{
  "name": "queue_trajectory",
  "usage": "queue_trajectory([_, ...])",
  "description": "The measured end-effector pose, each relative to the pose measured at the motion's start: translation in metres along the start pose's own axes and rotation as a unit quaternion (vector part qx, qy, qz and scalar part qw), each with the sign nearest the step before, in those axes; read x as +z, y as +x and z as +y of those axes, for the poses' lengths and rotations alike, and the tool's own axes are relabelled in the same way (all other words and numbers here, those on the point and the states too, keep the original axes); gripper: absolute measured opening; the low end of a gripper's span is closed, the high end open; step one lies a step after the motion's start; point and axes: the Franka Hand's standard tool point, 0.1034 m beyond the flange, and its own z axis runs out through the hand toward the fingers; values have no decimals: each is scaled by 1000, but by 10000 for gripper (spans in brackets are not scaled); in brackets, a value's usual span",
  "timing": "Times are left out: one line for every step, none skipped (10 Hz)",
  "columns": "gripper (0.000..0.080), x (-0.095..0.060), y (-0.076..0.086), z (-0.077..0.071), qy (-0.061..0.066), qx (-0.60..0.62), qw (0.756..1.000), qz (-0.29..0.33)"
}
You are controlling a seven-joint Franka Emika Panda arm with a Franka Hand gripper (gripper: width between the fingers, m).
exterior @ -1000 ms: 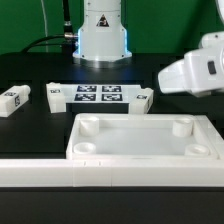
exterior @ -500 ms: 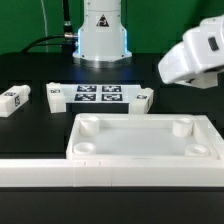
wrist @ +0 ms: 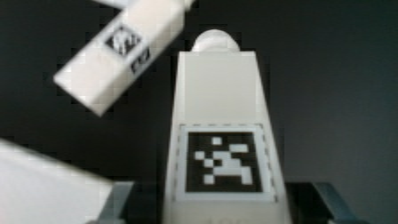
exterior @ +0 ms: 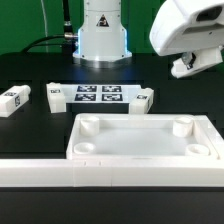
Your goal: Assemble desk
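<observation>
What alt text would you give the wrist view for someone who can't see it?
A white square leg bearing a black-and-white tag is gripped in the claw, its rounded peg end pointing away from the camera. Beyond it, a second tagged leg lies askew on the black table.

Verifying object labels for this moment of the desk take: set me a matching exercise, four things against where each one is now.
Things:
1. tabletop
2. marker board
3. held leg
4. lone leg

Places:
A. lying alone at the exterior view's far left
B. clamped in the gripper, raised at the exterior view's upper right
C. centre foreground, corner sockets facing up
D. lying flat just behind the tabletop

Pairs: 1-C, 2-D, 3-B, 4-A
</observation>
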Motion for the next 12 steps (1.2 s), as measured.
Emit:
queue_trajectory([291, 2, 0, 1, -4, 1, 999, 34])
queue_trajectory([291, -1, 3, 2, -8, 2, 997, 74])
queue_trajectory([291, 0, 3, 2, -10, 2, 995, 95])
queue_trajectory([291, -5, 8, 4, -14, -1, 991, 132])
queue_trajectory([291, -20, 8, 11, -17, -2, 986, 165])
queue_trajectory([291, -30, 8, 15, -19, 1, 983, 184])
queue_trajectory([291, -40, 16, 17, -22, 2, 974, 224])
queue_trajectory([291, -38, 18, 17, -26, 1, 964, 264])
queue_trajectory([291, -35, 18, 17, -28, 0, 958, 284])
queue_trajectory([291, -39, 23, 18, -32, -2, 944, 329])
queue_trajectory([291, -37, 24, 21, -36, -6, 934, 357])
queue_trajectory([291, -41, 27, 31, -36, -11, 933, 358])
